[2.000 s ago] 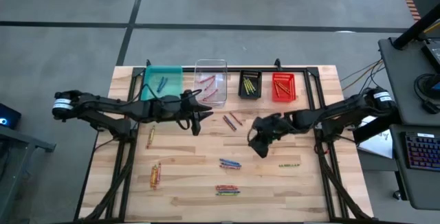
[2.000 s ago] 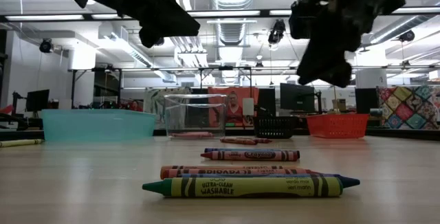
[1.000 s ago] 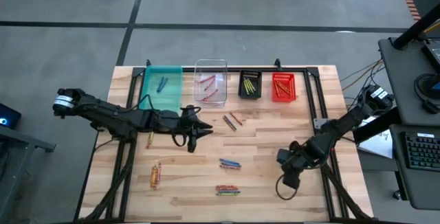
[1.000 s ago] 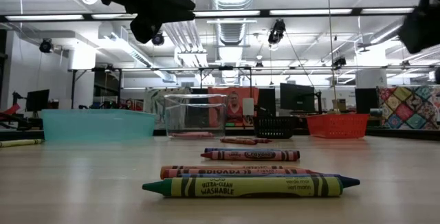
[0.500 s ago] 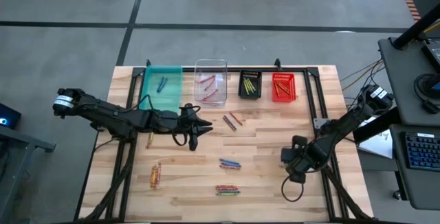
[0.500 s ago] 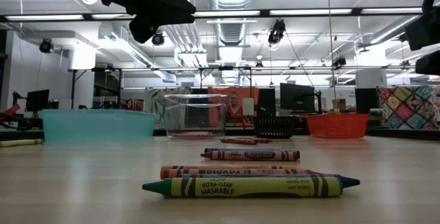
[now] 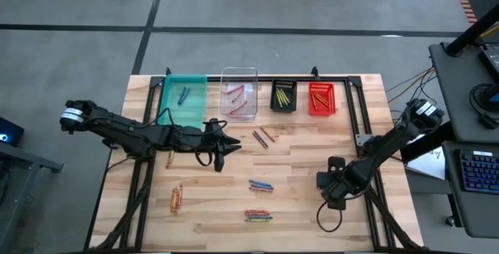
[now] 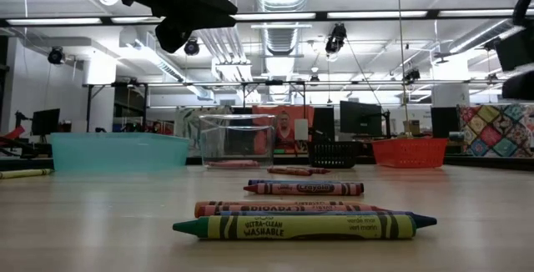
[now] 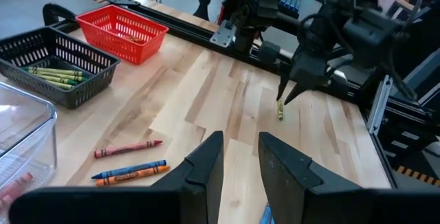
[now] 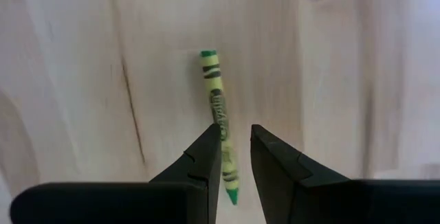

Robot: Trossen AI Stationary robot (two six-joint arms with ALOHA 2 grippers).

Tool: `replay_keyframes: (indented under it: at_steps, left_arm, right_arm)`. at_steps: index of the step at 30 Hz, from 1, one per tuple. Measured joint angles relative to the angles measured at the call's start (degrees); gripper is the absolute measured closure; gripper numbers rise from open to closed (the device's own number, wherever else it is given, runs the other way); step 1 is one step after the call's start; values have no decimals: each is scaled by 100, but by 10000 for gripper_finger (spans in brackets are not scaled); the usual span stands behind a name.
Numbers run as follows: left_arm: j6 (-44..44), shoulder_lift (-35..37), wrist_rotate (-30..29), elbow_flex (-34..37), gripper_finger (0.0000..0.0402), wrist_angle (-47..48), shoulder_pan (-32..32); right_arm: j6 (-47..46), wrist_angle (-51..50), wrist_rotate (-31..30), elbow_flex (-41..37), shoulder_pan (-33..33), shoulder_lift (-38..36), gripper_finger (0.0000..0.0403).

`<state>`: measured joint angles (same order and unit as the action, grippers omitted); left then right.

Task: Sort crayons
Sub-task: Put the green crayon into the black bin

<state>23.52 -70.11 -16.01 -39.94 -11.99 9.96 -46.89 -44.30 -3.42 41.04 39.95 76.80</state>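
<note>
- Right gripper (image 10: 235,145) hangs over a green crayon (image 10: 218,113) on the table (image 7: 304,168), jaws slightly parted, empty
- Left gripper (image 9: 239,157) waits mid-table, parted, empty
- Advice: centre jaws across the crayon, then descend

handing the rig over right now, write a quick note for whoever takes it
Right end effector: fingers slightly apart, straddling a yellow-green crayon lying flat near the table's right side, not gripped yet.
Left end effector: fingers slightly apart, empty, hovering mid-table in front of the clear bin.
Done: some crayons already lie in the teal bin, clear bin, black basket and red basket.
Left: loose crayons still on the table: three near the clear bin, one by the left arm, and three small clusters toward the front.
</note>
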Motion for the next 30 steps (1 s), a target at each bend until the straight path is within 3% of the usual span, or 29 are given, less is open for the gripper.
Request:
replay_keyframes:
  at_steps: [12,19,27,30]
  left_arm:
    - [16,-2,-15,0,326,-2,13]
    - [62,-2,-15,0,326,-2,13]
    - [62,-2,-15,2,326,-2,13]
    - [62,-2,-15,2,326,0,13]
  right_arm:
    - [-21,95,78,22,3,833,318]
    - [-109,138,93,17,-10,826,384]
    - [-328,122,125,2,-102,488,392]
    - [-412,115,-200,68,-228,199,394]
